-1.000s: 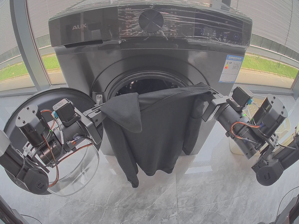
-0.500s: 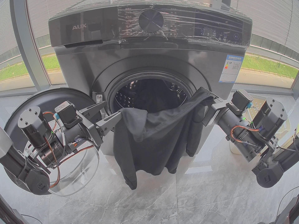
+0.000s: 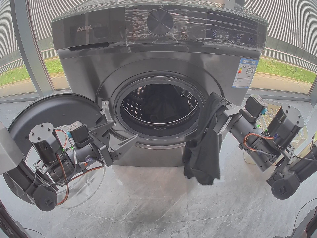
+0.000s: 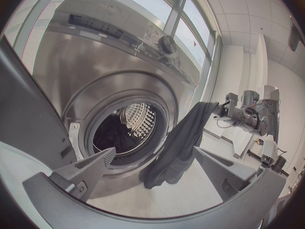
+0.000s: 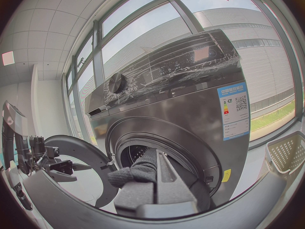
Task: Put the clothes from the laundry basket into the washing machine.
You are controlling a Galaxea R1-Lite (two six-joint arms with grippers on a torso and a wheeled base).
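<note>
The grey washing machine stands with its drum opening uncovered, and dark clothes lie inside. A black garment hangs just right of the opening, its lower end near the floor. My right gripper is shut on the garment's top edge, and the pinched cloth shows against its fingers. My left gripper is open and holds nothing, low at the opening's left, between the door and the drum. From the left wrist, the garment hangs beyond the spread fingers.
The round door is swung open to the left, right behind my left arm. A white laundry basket stands to the machine's right, behind my right arm. Bare marble floor lies in front of the machine.
My left gripper let go of the garment, opened, and sank back and down. The cloth swung right and now hangs from the right gripper alone, uncovering the drum opening.
</note>
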